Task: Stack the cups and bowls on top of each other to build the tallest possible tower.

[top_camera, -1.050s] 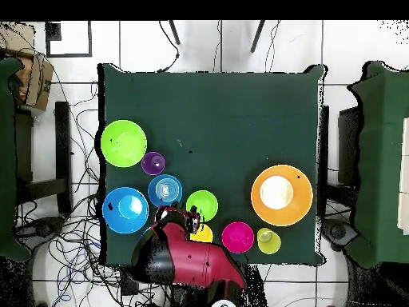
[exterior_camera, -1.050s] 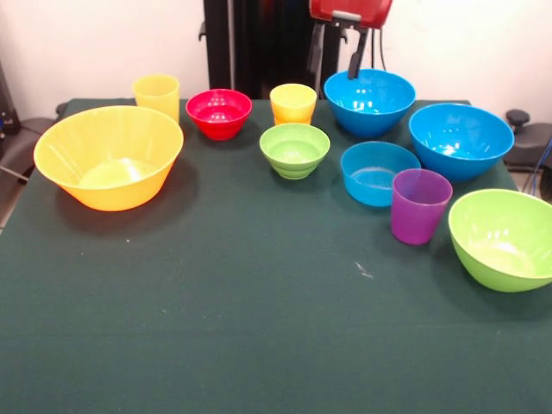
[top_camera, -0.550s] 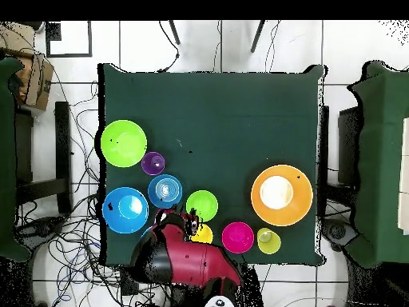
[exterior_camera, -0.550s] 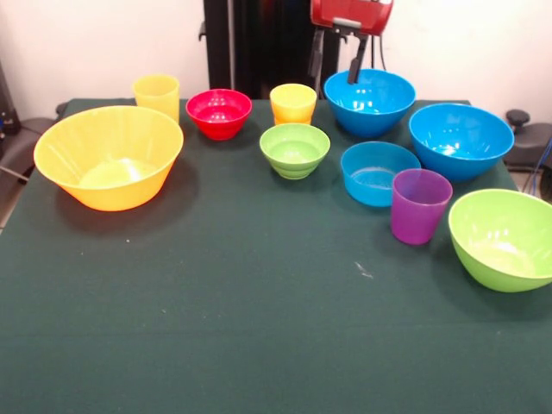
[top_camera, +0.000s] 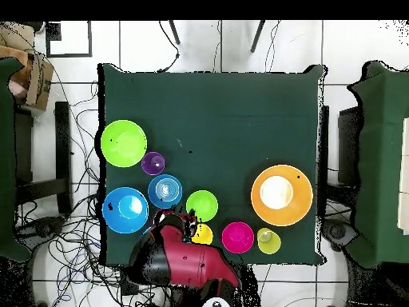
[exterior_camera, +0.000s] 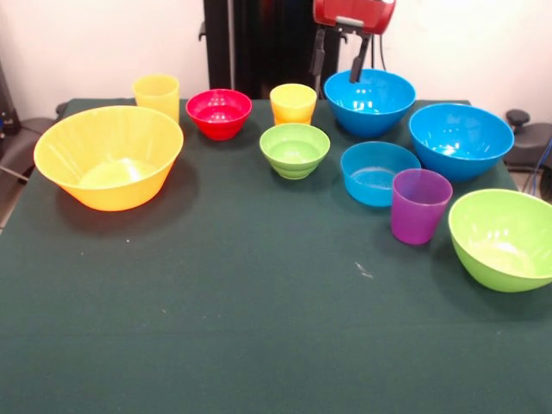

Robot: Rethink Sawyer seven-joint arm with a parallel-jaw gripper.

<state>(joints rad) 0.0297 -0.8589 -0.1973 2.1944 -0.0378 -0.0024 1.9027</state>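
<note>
The tool (exterior_camera: 338, 59) hangs at the far edge of the bench (exterior_camera: 259, 310), above the rim of the far blue bowl (exterior_camera: 369, 101). Its two dark fingers (exterior_camera: 359, 67) stand spread apart with nothing between them. The red arm (top_camera: 188, 264) shows in the overhead view, covering that bowl from above.

No stacking is evident; every piece stands alone on the green cloth, all upright and mouth up.

- The orange-yellow bowl (exterior_camera: 109, 156), the widest, sits at one end of the bench, well apart from the blue group.
- A yellow cup (exterior_camera: 156, 93) stands just behind it, and the red bowl (exterior_camera: 219, 113) is beside that cup.
- A second yellow cup (exterior_camera: 293, 103) stands near the red bowl, with the small green bowl (exterior_camera: 295, 150) just in front of it.
- The second large blue bowl (exterior_camera: 461, 141) sits beside the far blue bowl, close to touching; contact cannot be confirmed.
- The shallow blue bowl (exterior_camera: 379, 173) lies in front of the two large blue ones.
- The purple cup (exterior_camera: 420, 206) stands right against the shallow blue bowl's near side.
- The lime green bowl (exterior_camera: 506, 239) sits at the bench's end, near the purple cup, partly cut by the frame edge.
</note>
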